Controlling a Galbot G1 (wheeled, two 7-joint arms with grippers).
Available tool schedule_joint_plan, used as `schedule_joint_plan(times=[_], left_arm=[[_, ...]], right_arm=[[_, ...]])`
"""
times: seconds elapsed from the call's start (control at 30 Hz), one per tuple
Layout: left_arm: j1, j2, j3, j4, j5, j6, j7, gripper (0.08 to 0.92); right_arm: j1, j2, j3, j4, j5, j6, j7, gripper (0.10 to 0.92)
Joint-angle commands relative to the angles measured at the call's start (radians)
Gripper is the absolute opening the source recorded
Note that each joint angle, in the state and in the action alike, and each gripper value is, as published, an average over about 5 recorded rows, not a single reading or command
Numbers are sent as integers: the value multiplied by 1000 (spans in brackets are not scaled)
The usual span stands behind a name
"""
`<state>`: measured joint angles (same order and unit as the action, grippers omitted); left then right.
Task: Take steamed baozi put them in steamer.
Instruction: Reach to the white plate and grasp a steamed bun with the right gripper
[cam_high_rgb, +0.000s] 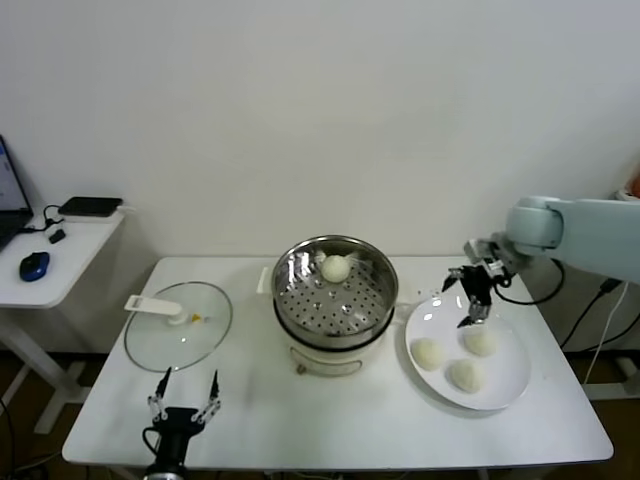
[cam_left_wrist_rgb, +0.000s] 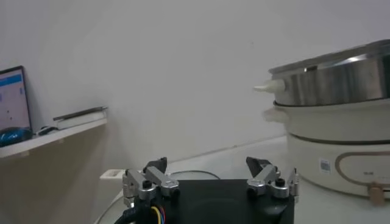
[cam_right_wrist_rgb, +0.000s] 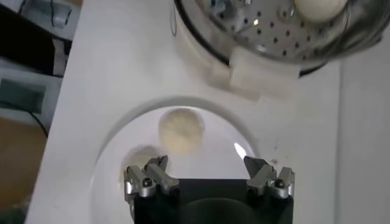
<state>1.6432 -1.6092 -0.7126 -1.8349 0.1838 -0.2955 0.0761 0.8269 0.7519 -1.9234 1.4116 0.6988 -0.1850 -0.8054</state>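
Down at the near edge of the table (cam_high_rgb: 330, 420), toward the left corner, the left gripper (cam_high_rgb: 185, 398) sits low and parked, fingers spread apart with nothing between them. Just behind it lies the glass lid (cam_high_rgb: 178, 325), flat on the left side of the table, its white handle pointing to the left edge.

Over on the right side rests the white plate (cam_high_rgb: 505, 385), about midway between the near and far edges, and on it three buns (cam_high_rgb: 466, 374): one toward the near rim, one on the side nearest the steamer (cam_high_rgb: 335, 300), one at the far part of the plate. Above that far bun hangs the right gripper (cam_high_rgb: 470, 298), pointing down, fingers spread wide and empty, not touching any bun. In the right wrist view the right gripper (cam_right_wrist_rgb: 208, 178) has its two fingertips (cam_right_wrist_rgb: 149, 176) standing well apart over the plate (cam_right_wrist_rgb: 109, 176); one bun (cam_right_wrist_rgb: 181, 129) lies beyond the tips and another sits partly hidden under one finger.

In the middle of the table stands the steamer, a shiny steel pot on a white base, and a fourth bun (cam_high_rgb: 335, 267) sits on the holed floor against the far wall. From the left wrist view the steamer (cam_left_wrist_rgb: 341, 122) rises off to one side beyond the open left gripper (cam_left_wrist_rgb: 207, 173).

Farther back, past the left edge, a side desk (cam_high_rgb: 60, 255) carries a blue mouse (cam_high_rgb: 33, 265)
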Motion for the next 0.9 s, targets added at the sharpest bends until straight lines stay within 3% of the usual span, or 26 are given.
schedule_joint_plan(times=[0.03, 0.4, 0.9], left_arm=[[2, -49, -1, 2, 1, -2, -1, 823], [6, -49, -6, 0, 4, -4, -3, 823], [8, -49, -9, -2, 9, -3, -2, 823]], right_arm=[[-174, -60, 109, 52, -2, -196, 30, 823], [-420, -21, 343, -74, -64, -201, 87, 823], [-456, 68, 376, -152, -82, -212, 95, 823]])
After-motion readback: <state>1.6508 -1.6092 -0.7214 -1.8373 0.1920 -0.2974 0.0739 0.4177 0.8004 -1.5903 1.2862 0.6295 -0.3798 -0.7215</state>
